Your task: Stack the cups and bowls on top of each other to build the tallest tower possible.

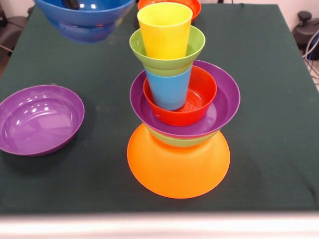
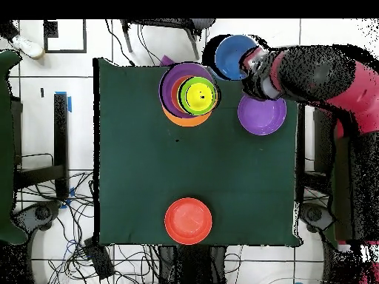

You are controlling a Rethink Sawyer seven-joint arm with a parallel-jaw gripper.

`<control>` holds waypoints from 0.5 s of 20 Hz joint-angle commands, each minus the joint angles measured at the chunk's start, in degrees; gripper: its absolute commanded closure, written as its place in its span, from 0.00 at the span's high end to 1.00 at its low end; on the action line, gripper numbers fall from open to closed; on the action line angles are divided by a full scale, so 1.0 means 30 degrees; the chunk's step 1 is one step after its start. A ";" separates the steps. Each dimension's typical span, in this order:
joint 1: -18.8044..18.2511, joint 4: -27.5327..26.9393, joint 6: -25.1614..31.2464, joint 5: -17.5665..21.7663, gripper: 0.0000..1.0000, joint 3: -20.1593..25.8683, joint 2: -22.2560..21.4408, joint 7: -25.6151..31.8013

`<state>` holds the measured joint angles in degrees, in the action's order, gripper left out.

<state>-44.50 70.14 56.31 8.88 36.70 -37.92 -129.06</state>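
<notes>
Blue bowl (image 1: 85, 15) hangs aloft; pincer (image 2: 252, 63) grip unclear; yellow cup (image 1: 165, 30) tops tower (image 1: 178, 149).

tower (image 2: 189, 96), purple bowl (image 2: 261, 115), red-orange bowl (image 2: 188, 220)

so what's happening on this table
A Sawyer arm is building a tower of bowls and cups. The stack so far: an upturned orange bowl as base, then a green bowl, a purple bowl, a red bowl, a blue cup, another green bowl and a yellow cup on top. The arm carries a dark blue bowl up in the air, off to one side. A second purple bowl and a red-orange bowl wait on the table.
</notes>
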 commanded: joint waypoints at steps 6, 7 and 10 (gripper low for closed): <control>0.2006 0.0708 0.0179 -0.0452 0.00 -0.0647 -0.0096 -0.0915; 0.2050 0.0853 0.0097 -0.0524 0.00 -0.0672 -0.0213 -0.1012; 0.2178 0.1047 -0.0131 -0.0659 0.00 -0.0745 -0.0328 -0.1142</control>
<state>-40.38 70.15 56.25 7.88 36.70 -38.48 -129.06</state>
